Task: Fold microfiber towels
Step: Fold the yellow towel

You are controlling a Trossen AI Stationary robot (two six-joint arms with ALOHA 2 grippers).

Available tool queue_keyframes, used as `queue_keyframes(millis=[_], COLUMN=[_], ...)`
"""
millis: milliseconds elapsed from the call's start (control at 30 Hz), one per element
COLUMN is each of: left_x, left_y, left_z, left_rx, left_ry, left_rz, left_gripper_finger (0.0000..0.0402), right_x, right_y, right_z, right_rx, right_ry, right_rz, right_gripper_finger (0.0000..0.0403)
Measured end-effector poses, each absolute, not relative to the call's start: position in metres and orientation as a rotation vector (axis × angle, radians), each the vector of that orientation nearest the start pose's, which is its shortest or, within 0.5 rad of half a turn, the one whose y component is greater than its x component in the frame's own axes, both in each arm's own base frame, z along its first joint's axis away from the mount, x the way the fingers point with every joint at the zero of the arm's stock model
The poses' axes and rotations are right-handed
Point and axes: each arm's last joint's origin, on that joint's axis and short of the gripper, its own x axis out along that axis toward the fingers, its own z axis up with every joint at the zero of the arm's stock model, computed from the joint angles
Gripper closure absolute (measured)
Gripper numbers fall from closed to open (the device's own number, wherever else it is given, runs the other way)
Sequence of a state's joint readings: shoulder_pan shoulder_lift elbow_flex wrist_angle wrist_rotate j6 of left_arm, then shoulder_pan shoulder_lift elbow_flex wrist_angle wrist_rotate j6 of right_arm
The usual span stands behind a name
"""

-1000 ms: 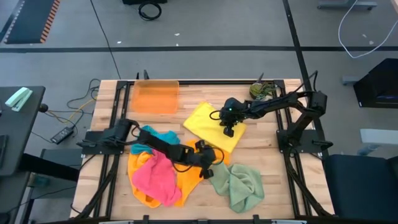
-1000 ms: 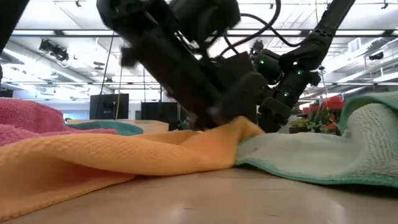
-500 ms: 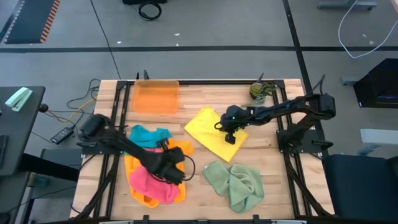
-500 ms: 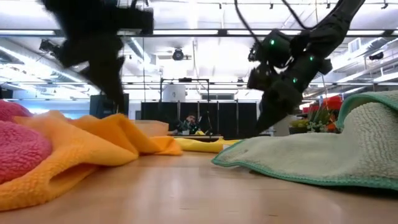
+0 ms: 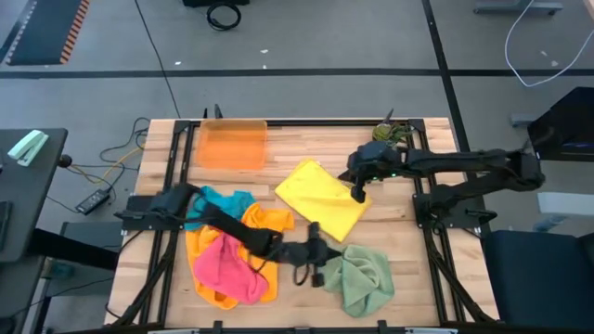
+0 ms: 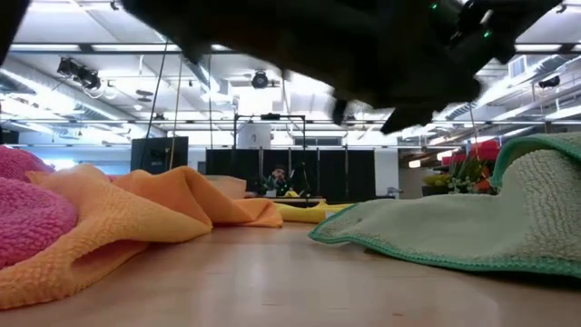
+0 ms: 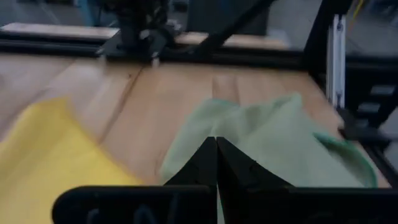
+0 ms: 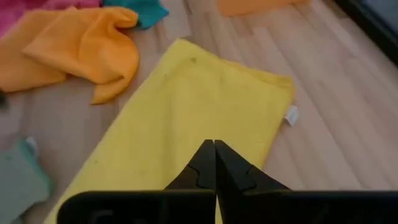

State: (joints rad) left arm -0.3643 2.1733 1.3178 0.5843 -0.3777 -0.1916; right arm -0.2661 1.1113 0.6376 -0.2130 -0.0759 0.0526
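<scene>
A folded yellow towel (image 5: 320, 199) lies flat at mid-table, its white tag (image 8: 290, 115) at one edge. A sage green towel (image 5: 357, 276) lies crumpled at the near right. Orange (image 5: 252, 227), pink (image 5: 223, 264) and teal (image 5: 223, 199) towels lie bunched at the near left. My left gripper (image 5: 314, 267) is shut and hovers at the green towel's left edge (image 7: 205, 134). My right gripper (image 5: 358, 192) is shut and raised over the yellow towel's right part (image 8: 205, 106).
A translucent orange tray (image 5: 232, 144) stands at the far left. A small dark-green object (image 5: 390, 134) sits at the far right corner. Bare wood shows between the yellow towel and the far edge, and along the near edge (image 6: 272, 282).
My left gripper swung toward the left edge, dragging the orange towel's right part off the green towel, then came back right to the green towel's edge. My right gripper has risen off the yellow towel and drawn a little toward the right edge.
</scene>
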Motion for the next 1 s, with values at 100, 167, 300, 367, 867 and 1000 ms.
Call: queue_keyframes(millis=[100, 167, 300, 367, 867, 1000], left_x=[0.465, 0.479, 0.488, 0.484, 0.383, 0.346], left_y=[-0.153, -0.157, -0.172, -0.178, -0.187, -0.179], left_z=[0.142, 0.138, 0.122, 0.118, 0.145, 0.171], left_rx=[-0.122, -0.123, -0.084, -0.044, 0.337, 0.356], left_ry=[0.253, 0.288, 0.517, 0.630, 1.376, 1.466], left_rz=[-0.059, -0.113, -0.224, -0.266, 0.103, 0.239], left_gripper_finger=[0.0397, 0.0396, 0.0396, 0.0397, 0.0397, 0.0398], right_x=[0.201, 0.193, 0.183, 0.182, 0.187, 0.188], right_y=[-0.053, -0.052, -0.051, -0.051, -0.036, -0.033], right_z=[0.231, 0.236, 0.241, 0.241, 0.182, 0.162], right_rx=[0.170, 0.168, 0.161, 0.159, 0.211, 0.269], right_ry=[0.669, 0.668, 0.669, 0.671, 0.705, 0.608], right_rz=[-0.226, -0.256, -0.303, -0.307, -0.250, -0.224], right_gripper_finger=[0.0401, 0.0401, 0.0401, 0.0401, 0.0401, 0.0401])
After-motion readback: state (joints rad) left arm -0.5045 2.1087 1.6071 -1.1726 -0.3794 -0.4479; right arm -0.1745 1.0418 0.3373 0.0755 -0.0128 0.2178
